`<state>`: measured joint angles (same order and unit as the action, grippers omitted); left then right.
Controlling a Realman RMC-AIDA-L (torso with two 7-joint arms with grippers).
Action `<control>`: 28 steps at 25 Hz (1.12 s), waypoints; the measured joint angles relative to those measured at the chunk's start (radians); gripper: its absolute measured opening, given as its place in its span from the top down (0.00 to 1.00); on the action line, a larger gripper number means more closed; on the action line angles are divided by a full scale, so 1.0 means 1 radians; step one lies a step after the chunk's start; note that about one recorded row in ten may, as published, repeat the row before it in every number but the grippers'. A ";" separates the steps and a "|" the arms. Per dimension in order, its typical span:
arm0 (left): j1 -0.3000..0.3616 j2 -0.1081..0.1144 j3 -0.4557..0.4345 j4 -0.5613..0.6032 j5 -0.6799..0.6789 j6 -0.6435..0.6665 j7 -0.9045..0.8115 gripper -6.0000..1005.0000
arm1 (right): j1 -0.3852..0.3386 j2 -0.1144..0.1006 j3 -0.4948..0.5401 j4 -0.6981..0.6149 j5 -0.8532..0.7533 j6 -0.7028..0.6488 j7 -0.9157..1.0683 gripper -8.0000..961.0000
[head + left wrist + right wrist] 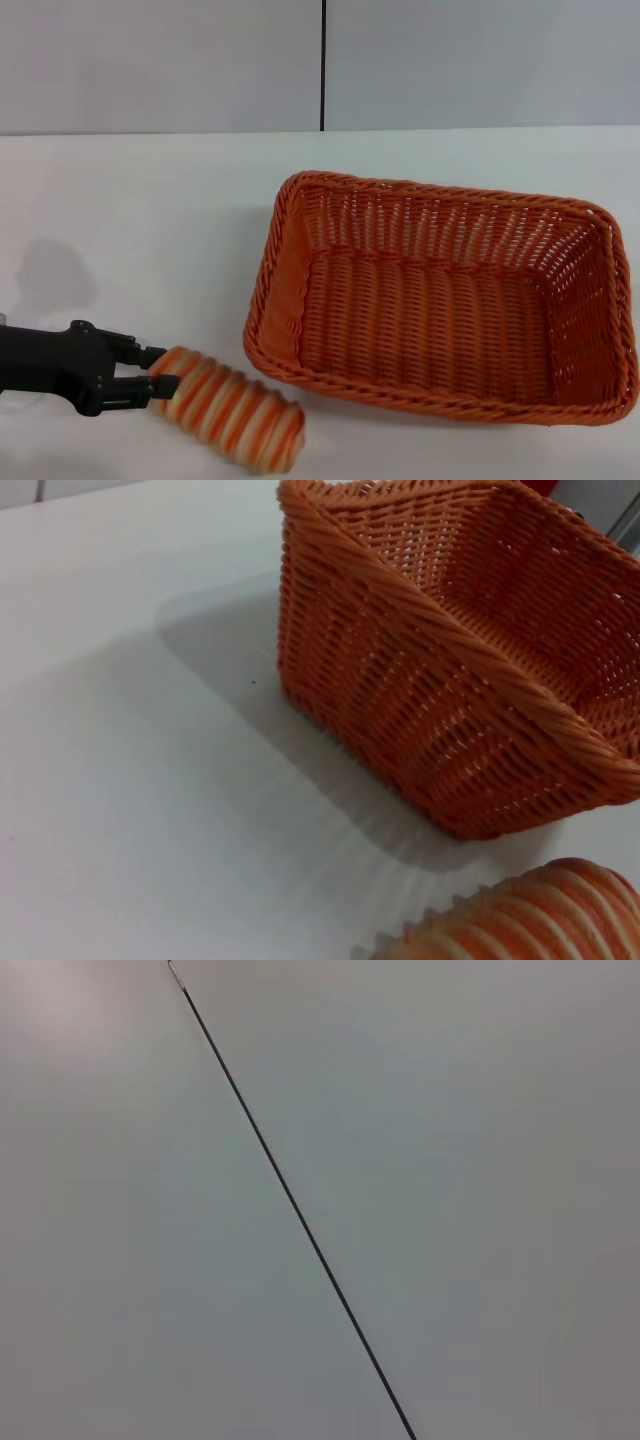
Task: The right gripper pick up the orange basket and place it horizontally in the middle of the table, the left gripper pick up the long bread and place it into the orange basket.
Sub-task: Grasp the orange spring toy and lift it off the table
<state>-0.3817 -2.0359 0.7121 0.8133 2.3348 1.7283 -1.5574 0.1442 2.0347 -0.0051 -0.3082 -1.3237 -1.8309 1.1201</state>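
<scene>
Ridged long bread endwise between closing left gripper jaws, angled along counter. Beside it, woven orange basket, lengthwise across.

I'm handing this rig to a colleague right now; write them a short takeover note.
Left gripper: low at the table's near left, closing on one end of the long bread.
Right gripper: not in any view; its wrist camera shows only a pale panel with a dark seam.
Orange basket: upright on the white table, long side across, empty, right of centre.
Done: basket looks placed; bread is not yet gripped, outside the basket's near left corner.
Left: grip the bread, carry it over the rim and release it inside the basket.
</scene>
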 joint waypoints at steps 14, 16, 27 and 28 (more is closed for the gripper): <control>-0.014 0.001 0.000 -0.002 0.003 0.011 0.002 0.68 | 0.004 -0.004 0.005 0.002 0.006 -0.001 0.008 0.41; -0.014 0.002 0.000 -0.004 0.001 0.011 0.002 0.70 | 0.004 -0.004 0.008 0.002 0.006 -0.001 0.008 0.41; -0.014 0.002 0.000 -0.005 0.001 0.011 0.002 0.76 | 0.003 -0.004 0.017 0.003 0.006 -0.001 0.008 0.41; -0.014 0.002 -0.001 -0.005 0.001 0.011 0.002 0.76 | 0.003 -0.004 0.017 0.003 0.006 -0.001 0.008 0.41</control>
<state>-0.3958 -2.0340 0.7107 0.8083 2.3355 1.7395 -1.5554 0.1476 2.0309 0.0124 -0.3049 -1.3175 -1.8315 1.1277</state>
